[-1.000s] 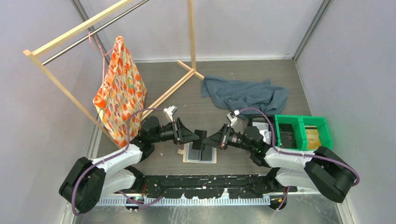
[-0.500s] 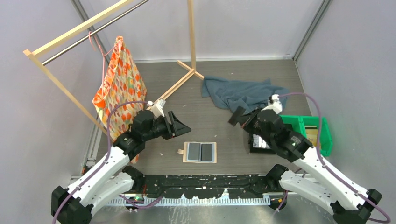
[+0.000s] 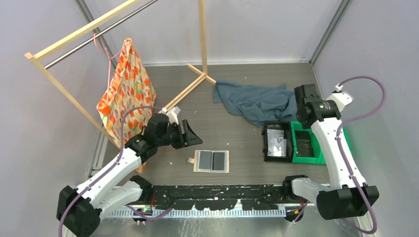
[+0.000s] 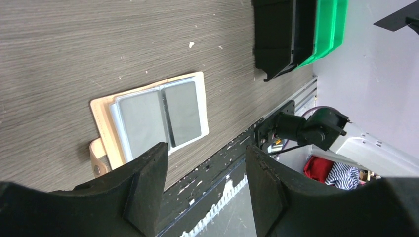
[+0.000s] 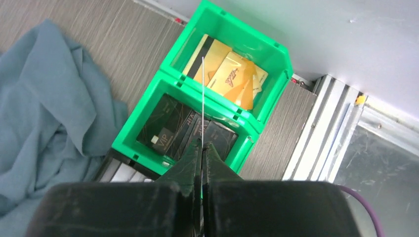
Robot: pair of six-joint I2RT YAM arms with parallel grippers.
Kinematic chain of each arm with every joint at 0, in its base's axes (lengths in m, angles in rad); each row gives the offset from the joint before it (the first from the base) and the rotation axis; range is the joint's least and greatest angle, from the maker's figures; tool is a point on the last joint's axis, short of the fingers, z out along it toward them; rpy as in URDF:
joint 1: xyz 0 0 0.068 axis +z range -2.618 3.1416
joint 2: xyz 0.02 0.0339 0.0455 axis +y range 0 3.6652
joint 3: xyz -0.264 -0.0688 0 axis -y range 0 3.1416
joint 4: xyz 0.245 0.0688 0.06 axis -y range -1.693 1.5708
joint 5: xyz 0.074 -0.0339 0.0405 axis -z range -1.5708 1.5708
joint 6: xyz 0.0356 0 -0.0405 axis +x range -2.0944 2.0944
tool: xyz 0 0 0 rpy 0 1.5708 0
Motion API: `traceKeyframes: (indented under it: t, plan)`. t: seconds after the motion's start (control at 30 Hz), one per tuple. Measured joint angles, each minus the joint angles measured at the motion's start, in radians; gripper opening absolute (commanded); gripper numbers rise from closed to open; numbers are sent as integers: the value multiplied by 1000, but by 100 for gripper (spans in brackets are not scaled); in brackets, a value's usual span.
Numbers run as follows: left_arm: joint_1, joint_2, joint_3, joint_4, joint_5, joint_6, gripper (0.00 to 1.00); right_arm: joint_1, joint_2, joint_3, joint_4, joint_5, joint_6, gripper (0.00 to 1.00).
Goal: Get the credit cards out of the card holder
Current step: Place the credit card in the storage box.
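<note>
The tan card holder [image 3: 196, 169] lies open on the table in front of the arm bases, its tab [image 4: 99, 160] to the left. Two dark grey credit cards [image 3: 205, 160] [image 3: 219, 160] sit side by side in its pale pockets, seen also in the left wrist view [image 4: 142, 121] [image 4: 183, 111]. My left gripper [image 3: 193, 134] [image 4: 205, 168] hovers open and empty, up and to the left of the holder. My right gripper [image 5: 202, 144] is raised over the green bin [image 5: 237, 27], shut on a thin card [image 5: 202, 98] seen edge-on.
The green bin [image 3: 299, 127] at the right has gold cards [image 5: 232, 69] in one compartment and dark cards [image 5: 173, 131] in the other. A black tray [image 3: 276, 142] adjoins it. A blue-grey cloth [image 3: 257, 101] lies behind. A wooden rack [image 3: 202, 34] with an orange patterned bag [image 3: 126, 96] stands at the left.
Both grippers met over the holder a second ago. The left one has opened and drawn back left. The right arm has swung up and right, to above the green bin.
</note>
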Motion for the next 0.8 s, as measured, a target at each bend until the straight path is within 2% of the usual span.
traceKeyframes:
  t: [0.07, 0.2, 0.4, 0.53, 0.8]
  plan:
    - [0, 0, 14, 0, 6, 6, 60, -72, -19, 3, 14, -32, -10, 1]
    - [0, 1, 19, -1, 13, 7, 60, -137, 5, 24, 14, -94, 42, 1]
    - [0, 12, 19, -1, 26, 6, 59, -177, 276, 136, -172, -135, 371, 1]
    - [0, 27, 19, 0, 32, 6, 59, -177, 408, 172, -208, -178, 558, 1]
    - [0, 51, 19, 0, 36, 6, 59, -176, 356, 20, -262, -327, 785, 1]
